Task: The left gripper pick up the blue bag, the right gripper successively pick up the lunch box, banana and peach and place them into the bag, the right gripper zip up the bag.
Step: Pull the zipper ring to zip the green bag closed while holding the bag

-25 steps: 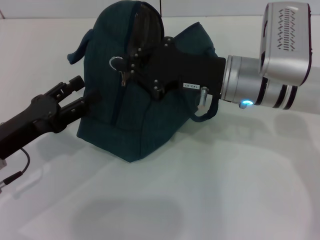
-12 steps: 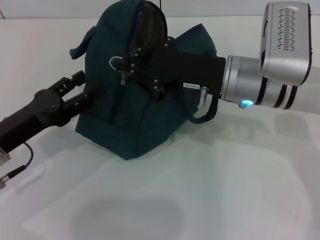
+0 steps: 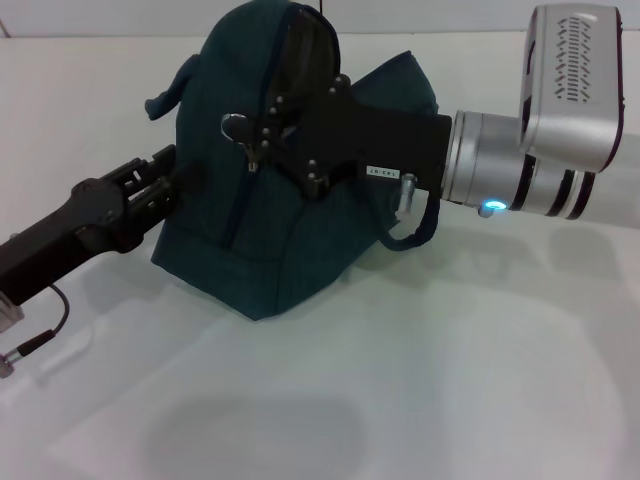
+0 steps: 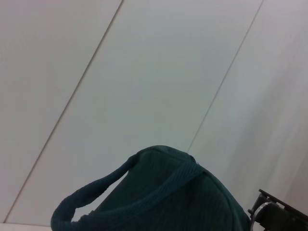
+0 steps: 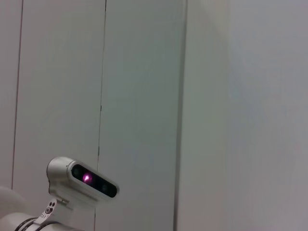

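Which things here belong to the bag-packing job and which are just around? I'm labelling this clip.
Part of the job:
- blue bag, standing on the table
- left claw, at the bag's side
- right claw, at the bag's top by the zipper pull

Just around:
- white table
- wall panels

Lunch box, banana and peach are not visible.

You've got bright, even overhead light in head view; the white surface (image 3: 420, 380) is near washed out, w/ soft grey shadows under the blue bag (image 3: 260, 240) and a broad faint one toward the front edge. Dark bag fabric loses detail. A blue LED glows on the right arm (image 3: 491, 208). Wrist views are flat, pale, low contrast; bag's handle (image 4: 96, 192) looks a bit soft.
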Controlling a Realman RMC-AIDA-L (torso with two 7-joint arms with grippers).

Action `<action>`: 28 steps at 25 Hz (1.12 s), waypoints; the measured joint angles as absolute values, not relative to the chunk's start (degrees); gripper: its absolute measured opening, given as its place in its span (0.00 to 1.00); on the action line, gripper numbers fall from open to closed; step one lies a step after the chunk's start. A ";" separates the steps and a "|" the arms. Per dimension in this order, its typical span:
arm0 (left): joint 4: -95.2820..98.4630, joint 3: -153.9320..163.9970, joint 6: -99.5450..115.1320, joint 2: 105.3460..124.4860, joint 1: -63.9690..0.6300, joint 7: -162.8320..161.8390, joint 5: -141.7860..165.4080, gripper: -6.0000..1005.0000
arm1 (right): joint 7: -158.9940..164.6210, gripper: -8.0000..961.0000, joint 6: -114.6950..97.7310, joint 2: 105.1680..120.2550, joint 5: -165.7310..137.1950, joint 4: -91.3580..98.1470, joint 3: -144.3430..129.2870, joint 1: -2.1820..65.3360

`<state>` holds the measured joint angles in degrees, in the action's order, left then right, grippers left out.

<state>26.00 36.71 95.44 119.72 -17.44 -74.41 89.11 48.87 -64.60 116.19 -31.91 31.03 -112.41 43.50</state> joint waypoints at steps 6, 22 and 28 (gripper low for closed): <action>25.54 36.59 95.44 119.71 -17.85 -73.21 89.12 0.38 | 48.87 0.03 -64.60 116.19 -31.91 31.03 -112.53 43.50; 23.53 36.68 95.36 119.72 -18.55 -72.88 88.71 0.06 | 49.05 0.03 -65.16 116.19 -30.06 31.03 -112.41 43.04; 23.46 37.51 95.74 119.71 -18.61 -72.08 89.28 0.06 | 52.51 0.03 -65.91 116.12 -26.84 30.61 -111.70 41.90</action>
